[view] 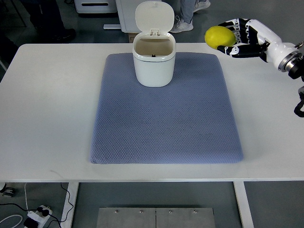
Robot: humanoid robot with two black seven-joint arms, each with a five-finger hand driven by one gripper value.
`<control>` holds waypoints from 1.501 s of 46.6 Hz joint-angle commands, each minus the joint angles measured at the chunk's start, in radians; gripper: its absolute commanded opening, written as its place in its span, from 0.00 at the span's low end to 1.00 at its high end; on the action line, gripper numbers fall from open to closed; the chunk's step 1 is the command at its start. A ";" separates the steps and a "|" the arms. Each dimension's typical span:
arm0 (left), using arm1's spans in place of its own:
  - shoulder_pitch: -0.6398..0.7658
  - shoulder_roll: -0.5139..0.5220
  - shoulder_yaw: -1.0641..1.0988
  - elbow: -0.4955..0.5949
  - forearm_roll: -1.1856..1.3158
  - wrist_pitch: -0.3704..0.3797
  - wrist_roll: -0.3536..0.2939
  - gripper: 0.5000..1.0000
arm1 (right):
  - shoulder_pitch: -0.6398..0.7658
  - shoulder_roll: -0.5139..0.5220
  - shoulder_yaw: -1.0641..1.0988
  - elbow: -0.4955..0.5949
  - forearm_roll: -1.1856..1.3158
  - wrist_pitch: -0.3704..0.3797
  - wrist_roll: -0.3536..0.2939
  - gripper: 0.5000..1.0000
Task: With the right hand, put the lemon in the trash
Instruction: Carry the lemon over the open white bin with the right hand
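From my remote station, the right robot hand (237, 40) clamps its fingers (240, 50) around the yellow lemon (220, 36), held above the far right edge of the white counter (47, 104). The white trash bin (153, 59) stands with its lid (154, 16) up on the far side of a blue-grey mat (166, 123), well apart from the lemon. Shoes, apparently of people standing, show beyond the counter.

Right hand (240, 38), entering from 3 o'clock: white shell plates over black jointed fingers (231, 50), a white rounded forearm segment, a silver metallic wrist ring, and black cabling beyond it at the frame edge.
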 commanded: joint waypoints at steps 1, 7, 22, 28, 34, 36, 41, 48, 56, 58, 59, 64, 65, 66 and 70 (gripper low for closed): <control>-0.001 0.000 0.000 0.000 0.000 0.000 -0.001 1.00 | 0.006 0.035 -0.003 -0.003 0.003 -0.007 -0.012 0.00; -0.001 0.000 0.000 0.000 0.000 0.000 -0.001 1.00 | 0.014 0.095 -0.004 -0.009 0.003 -0.018 -0.029 0.00; 0.001 0.000 0.000 0.000 0.000 0.001 -0.001 1.00 | 0.037 0.238 -0.006 -0.130 0.017 -0.026 -0.075 0.00; -0.001 0.000 0.000 0.000 0.000 0.000 -0.001 1.00 | 0.048 0.295 -0.009 -0.176 0.040 -0.023 -0.087 0.00; 0.001 0.000 0.000 0.000 0.000 0.001 -0.001 1.00 | 0.052 0.350 -0.007 -0.239 0.042 -0.015 -0.113 0.00; -0.001 0.000 0.000 0.000 0.000 0.000 -0.001 1.00 | 0.054 0.370 -0.009 -0.265 0.042 -0.013 -0.121 0.00; -0.001 0.000 0.000 0.000 0.000 0.000 -0.001 1.00 | 0.054 0.420 -0.009 -0.334 0.042 0.013 -0.139 0.00; 0.001 0.000 0.000 0.000 0.000 0.000 -0.001 1.00 | 0.054 0.479 -0.009 -0.420 0.042 0.039 -0.167 0.00; 0.001 0.000 0.000 0.000 0.000 0.000 -0.001 1.00 | 0.054 0.517 -0.007 -0.486 0.042 0.057 -0.201 0.00; 0.001 0.000 0.000 0.000 0.000 0.000 -0.001 1.00 | 0.054 0.523 -0.007 -0.498 0.042 0.062 -0.208 0.00; 0.001 0.000 0.000 0.000 0.000 0.000 -0.001 1.00 | 0.055 0.529 -0.007 -0.503 0.042 0.062 -0.213 0.00; -0.001 0.000 0.000 0.000 0.000 0.000 -0.001 1.00 | 0.054 0.537 -0.006 -0.515 0.042 0.066 -0.219 0.00; 0.001 0.000 0.000 0.000 0.000 0.000 -0.001 1.00 | 0.054 0.537 -0.006 -0.515 0.042 0.066 -0.221 0.00; -0.001 0.000 0.000 0.000 0.000 0.000 -0.001 1.00 | 0.054 0.539 -0.007 -0.515 0.042 0.066 -0.221 0.00; -0.001 0.000 0.000 0.000 0.000 0.000 -0.001 1.00 | 0.052 0.539 -0.007 -0.517 0.042 0.066 -0.224 0.04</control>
